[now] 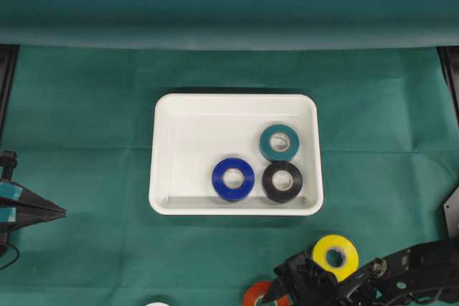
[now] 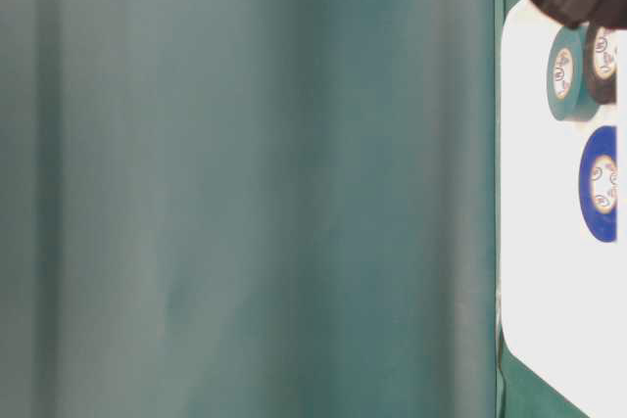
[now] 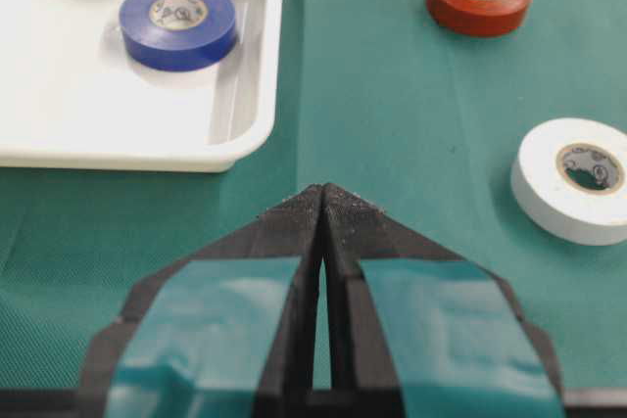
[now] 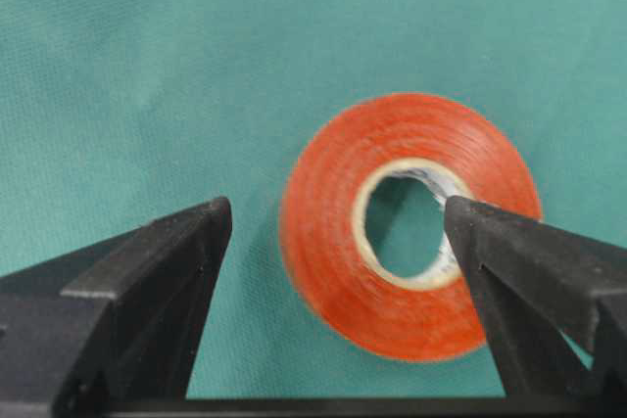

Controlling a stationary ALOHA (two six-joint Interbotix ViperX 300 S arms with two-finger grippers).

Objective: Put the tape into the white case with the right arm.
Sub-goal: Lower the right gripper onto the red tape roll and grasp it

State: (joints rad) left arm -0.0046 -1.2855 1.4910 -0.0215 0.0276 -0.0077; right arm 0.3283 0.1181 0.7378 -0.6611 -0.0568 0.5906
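An orange-red tape roll [image 4: 328,261] lies flat on the green cloth near the front edge, seen small in the overhead view as the red tape [image 1: 255,296]. My right gripper [image 4: 337,208] is open over it: one fingertip [image 4: 465,222] is at the roll's core hole and the other stands outside the roll's left wall. Nothing is gripped. The white case [image 1: 188,134] sits mid-table and holds a teal roll [image 1: 279,142], a blue roll [image 1: 233,178] and a black roll [image 1: 282,180]. My left gripper [image 3: 322,195] rests shut and empty at the far left.
A yellow roll [image 1: 335,256] lies just behind the right arm's wrist. A white roll [image 3: 578,178] lies on the cloth left of the red one, near the front edge. The case's near rim [image 3: 147,156] is close ahead of the left gripper.
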